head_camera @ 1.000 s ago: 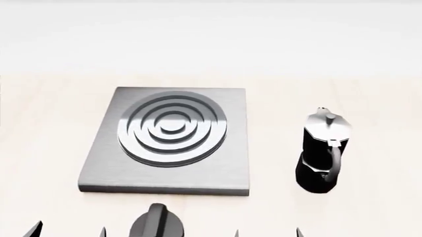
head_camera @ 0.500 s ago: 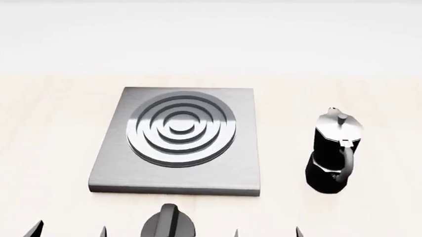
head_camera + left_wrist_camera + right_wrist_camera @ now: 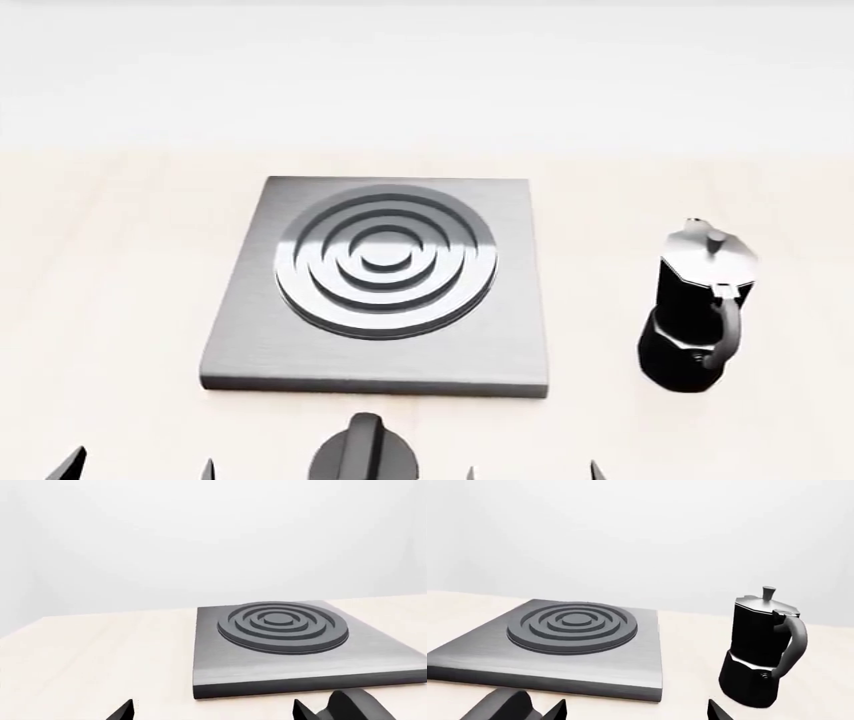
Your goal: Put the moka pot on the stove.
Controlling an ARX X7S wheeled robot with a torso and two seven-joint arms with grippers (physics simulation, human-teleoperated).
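Shifted rightward in the head view since a second ago: stove (image 3: 378, 285), moka pot (image 3: 695, 315), dial knob (image 3: 362, 455). Pot upright on counter (image 3: 107, 300), just beside stove, untouched. Left hand (image 3: 212, 711) and right hand (image 3: 636, 710) both spread open, empty, approach barely begun.

Moka pot (image 3: 697, 318) stands upright on table (image 3: 107, 300), right of stove (image 3: 380, 285), apart from it. Dial knob (image 3: 360, 455) sits just before stove's front edge.
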